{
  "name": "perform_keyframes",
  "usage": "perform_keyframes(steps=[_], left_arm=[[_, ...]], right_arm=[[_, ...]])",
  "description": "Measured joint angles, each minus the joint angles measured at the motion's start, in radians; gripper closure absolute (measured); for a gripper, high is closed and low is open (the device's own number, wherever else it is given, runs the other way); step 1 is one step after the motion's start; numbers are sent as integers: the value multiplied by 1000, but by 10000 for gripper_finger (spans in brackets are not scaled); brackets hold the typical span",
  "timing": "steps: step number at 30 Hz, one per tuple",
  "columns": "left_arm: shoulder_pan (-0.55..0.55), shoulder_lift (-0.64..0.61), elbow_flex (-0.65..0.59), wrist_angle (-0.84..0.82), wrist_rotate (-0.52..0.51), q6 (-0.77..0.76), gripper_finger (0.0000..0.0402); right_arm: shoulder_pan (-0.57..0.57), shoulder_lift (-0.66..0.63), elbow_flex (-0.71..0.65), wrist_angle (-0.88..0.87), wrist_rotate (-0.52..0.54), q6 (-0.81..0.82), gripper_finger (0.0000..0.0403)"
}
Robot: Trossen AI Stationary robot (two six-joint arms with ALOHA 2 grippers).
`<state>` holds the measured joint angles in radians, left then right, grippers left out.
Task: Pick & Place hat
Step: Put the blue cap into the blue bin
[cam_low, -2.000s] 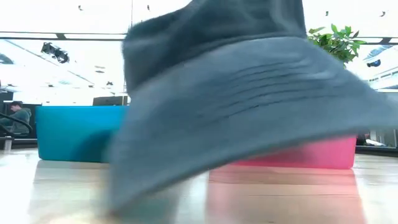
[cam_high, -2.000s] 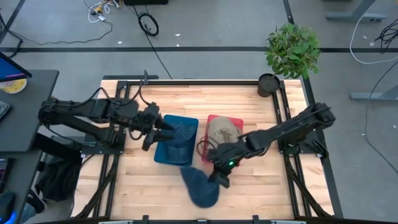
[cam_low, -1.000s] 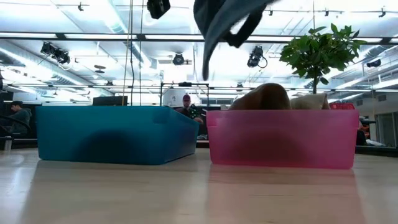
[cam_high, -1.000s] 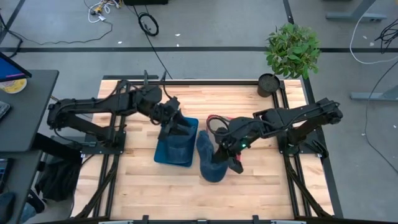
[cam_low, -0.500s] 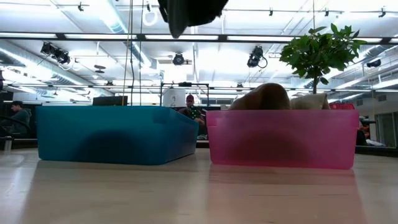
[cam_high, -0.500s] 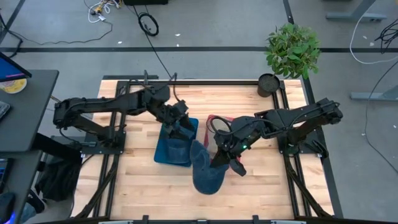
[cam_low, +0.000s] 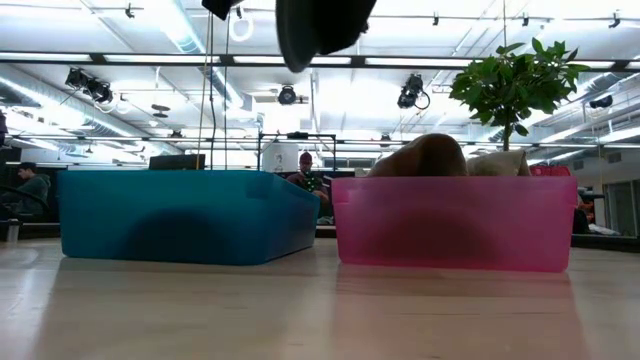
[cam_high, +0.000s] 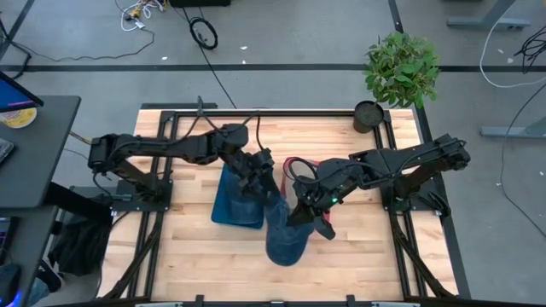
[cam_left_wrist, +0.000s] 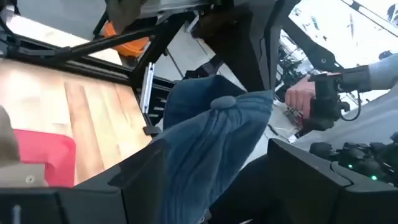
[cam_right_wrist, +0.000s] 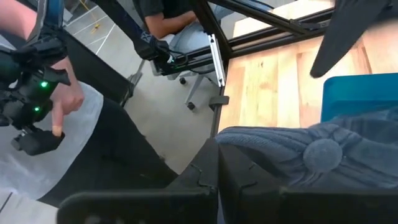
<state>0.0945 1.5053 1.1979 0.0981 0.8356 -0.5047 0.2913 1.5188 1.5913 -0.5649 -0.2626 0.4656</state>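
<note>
The blue hat point(cam_high: 281, 234) hangs in the air by the blue bin's near right corner and shows at the top of the low view point(cam_low: 320, 25). My right gripper point(cam_high: 300, 215) is shut on it. My left gripper point(cam_high: 266, 183) reaches in over the blue bin. It is open, with one finger on either side of the hat's crown point(cam_left_wrist: 214, 124). The crown's button point(cam_right_wrist: 320, 152) shows in both wrist views. My right gripper point(cam_right_wrist: 217, 152) pinches the hat's edge point(cam_right_wrist: 233, 138) between its two shut fingers, coming in from the table's right. The hat is lifted clear of the table and hangs beside and below the fingers. My left gripper point(cam_left_wrist: 217, 149) has the hat between its open fingers; whether they touch it I cannot tell.
The blue bin point(cam_low: 180, 215) sits left of the pink bin point(cam_low: 450, 220), which holds a tan hat point(cam_low: 425, 155). A potted plant point(cam_high: 401, 68) stands at the far right corner. A person's hand with a controller point(cam_left_wrist: 305, 96) shows beyond the table.
My left gripper has moved toward the table's right and near edge, across the blue bin, until its open fingers stand around the hat. My right gripper has lifted the hat higher above the table.
</note>
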Motion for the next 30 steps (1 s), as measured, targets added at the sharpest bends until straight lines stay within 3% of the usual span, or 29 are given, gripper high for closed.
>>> perform_keyframes(steps=[2, 6, 11, 23, 27, 30], left_arm=[[-4, 2, 1, -9, -8, 17, 122], [-9, 3, 0, -1, -178, 56, 122], [5, 4, 0, -6, -219, 66, 122], [-113, 64, 0, -48, -27, 72, 122], [-164, 68, 0, -51, -32, 80, 129], [-181, 67, 0, -49, -43, 142, 162]], right_arm=[[0, 0, 0, 0, 0, 0, 403], [0, 0, 0, 4, 0, 0, 403], [0, 0, 0, 4, -6, 0, 403], [-11, 0, 0, -3, -8, -11, 403], [-11, 0, 0, -26, -8, -8, 403], [-11, 0, 0, -56, -9, -3, 403]])
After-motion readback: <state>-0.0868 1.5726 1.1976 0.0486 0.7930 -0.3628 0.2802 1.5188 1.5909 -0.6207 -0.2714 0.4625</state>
